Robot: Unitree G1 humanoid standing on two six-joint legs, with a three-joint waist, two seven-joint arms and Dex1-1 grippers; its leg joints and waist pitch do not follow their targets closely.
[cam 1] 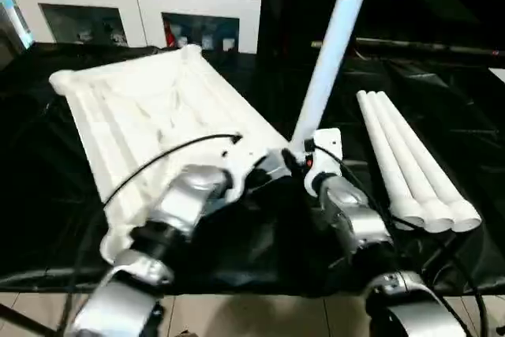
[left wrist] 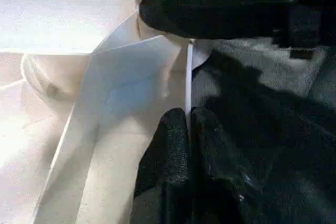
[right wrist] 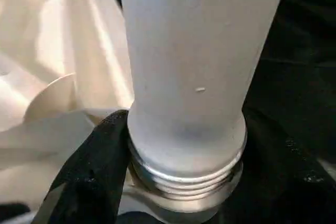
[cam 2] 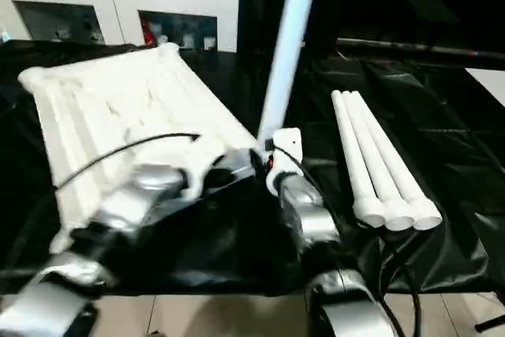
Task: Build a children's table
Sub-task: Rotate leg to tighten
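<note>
- Head views: the white top [cam 1: 150, 116] lies ribbed side up on the black-draped desk [cam 1: 458, 140]. One leg [cam 1: 335, 45] rises tilted from its near right corner. Three spare legs [cam 1: 410, 167] lie side by side to the right.
- Left wrist view: the left end effector [left wrist: 188, 124] pinches the top's thin edge, fingers pressed together.
- Right wrist view: the right end effector [right wrist: 181, 161] clamps the leg just above its threads.

One white tabletop [cam 1: 150, 108], four white legs: one standing upright [cam 1: 335, 45], three lying together [cam 1: 410, 163]; two grippers.
</note>
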